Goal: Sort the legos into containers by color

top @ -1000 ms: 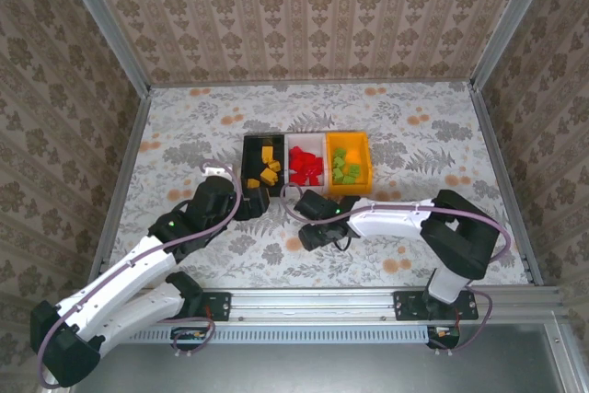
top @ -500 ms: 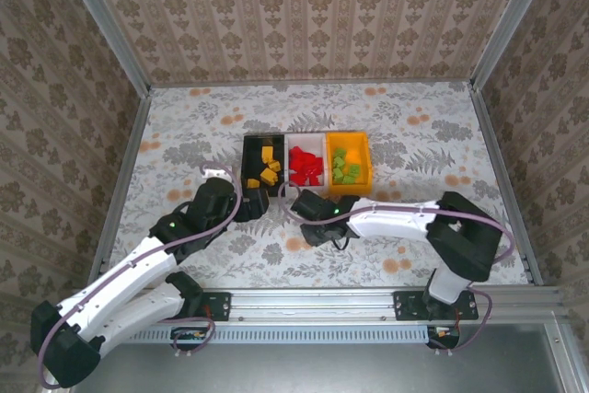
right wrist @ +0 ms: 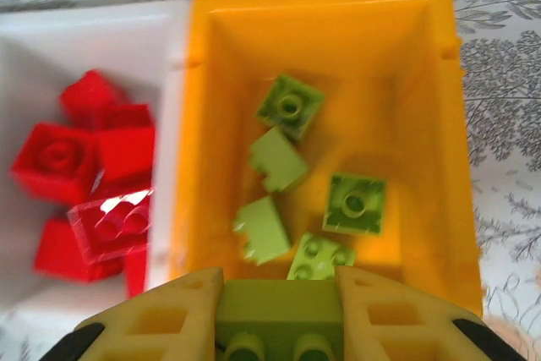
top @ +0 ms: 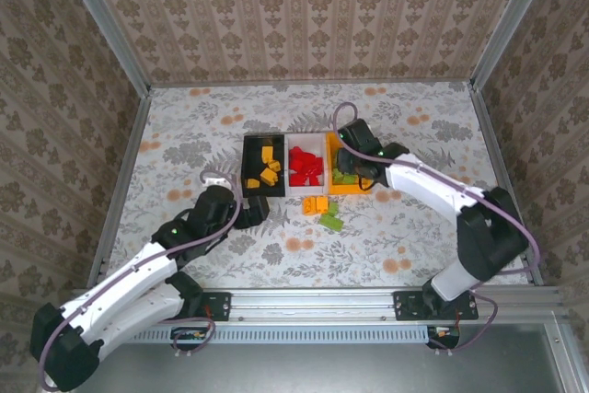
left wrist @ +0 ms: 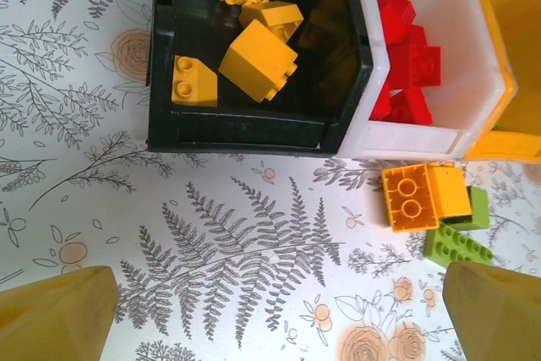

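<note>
Three bins stand side by side. The black bin (top: 248, 161) (left wrist: 254, 130) holds orange legos (left wrist: 258, 61), the white bin (top: 305, 141) (left wrist: 423, 137) red legos (left wrist: 414, 65) (right wrist: 80, 158), and the orange-yellow bin (top: 366, 165) (right wrist: 423, 124) light green legos (right wrist: 355, 203). My right gripper (top: 352, 170) (right wrist: 279, 293) hangs over the near end of the orange-yellow bin, shut on a light green lego (right wrist: 279, 314). In front of the bins two orange legos (top: 316, 204) (left wrist: 425, 196) and two green legos (top: 331, 221) (left wrist: 461, 238) lie touching. My left gripper (top: 250, 212) (left wrist: 275, 319) is open over bare table, its fingers (left wrist: 55, 314) far apart.
The table carries a flowered cloth (top: 184, 135) and is closed in by patterned walls with metal rails (top: 120, 172). Open floor lies left of, right of and behind the bins.
My right arm has swung from the table in front of the bins up over the orange-yellow bin, carrying the green lego. Four loose legos now show there. The left arm barely shifted.
</note>
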